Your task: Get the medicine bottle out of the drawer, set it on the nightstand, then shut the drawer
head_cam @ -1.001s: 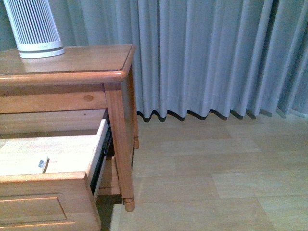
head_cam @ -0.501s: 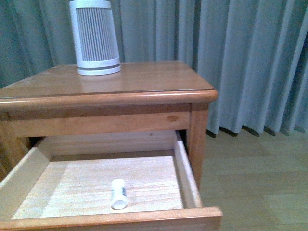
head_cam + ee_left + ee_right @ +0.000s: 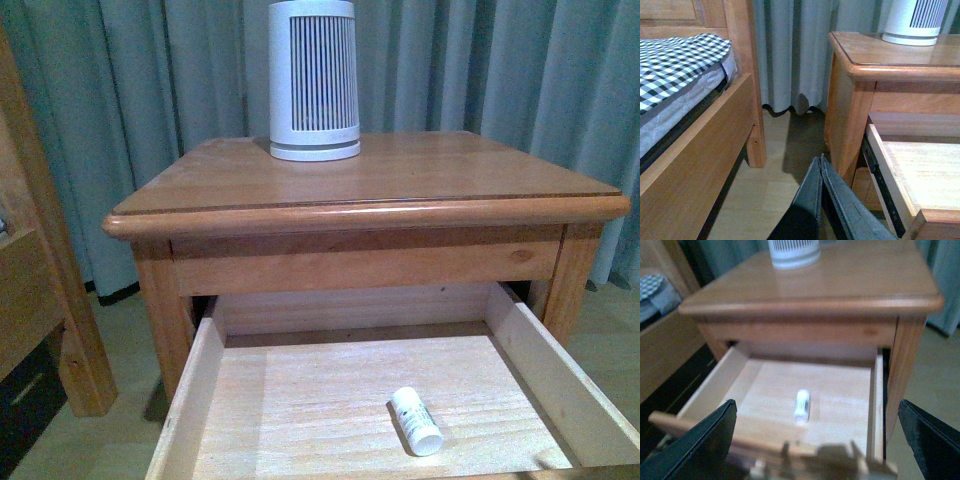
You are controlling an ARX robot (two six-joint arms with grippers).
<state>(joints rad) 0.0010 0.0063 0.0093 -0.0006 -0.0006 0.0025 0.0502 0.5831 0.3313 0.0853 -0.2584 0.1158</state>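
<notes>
The small white medicine bottle (image 3: 416,421) lies on its side on the pale floor of the open drawer (image 3: 185,400), right of middle and near the front. It also shows in the right wrist view (image 3: 802,405). The honey-brown nightstand (image 3: 370,212) stands above the drawer with its glossy top bare at the front. My right gripper (image 3: 817,440) is open and empty, hovering above and in front of the drawer, its fingers (image 3: 705,445) wide apart. My left gripper (image 3: 821,165) is shut and empty, low beside the nightstand's left side. Neither gripper shows in the front view.
A white slatted appliance (image 3: 313,80) stands at the back of the nightstand top. A bed frame (image 3: 40,260) with a checked mattress (image 3: 675,65) stands left of the nightstand, with a narrow floor gap between. Grey curtains (image 3: 150,100) hang behind.
The front view has swung left: the nightstand and open drawer have shifted from the left edge to the centre, and the bottle now lies right of middle.
</notes>
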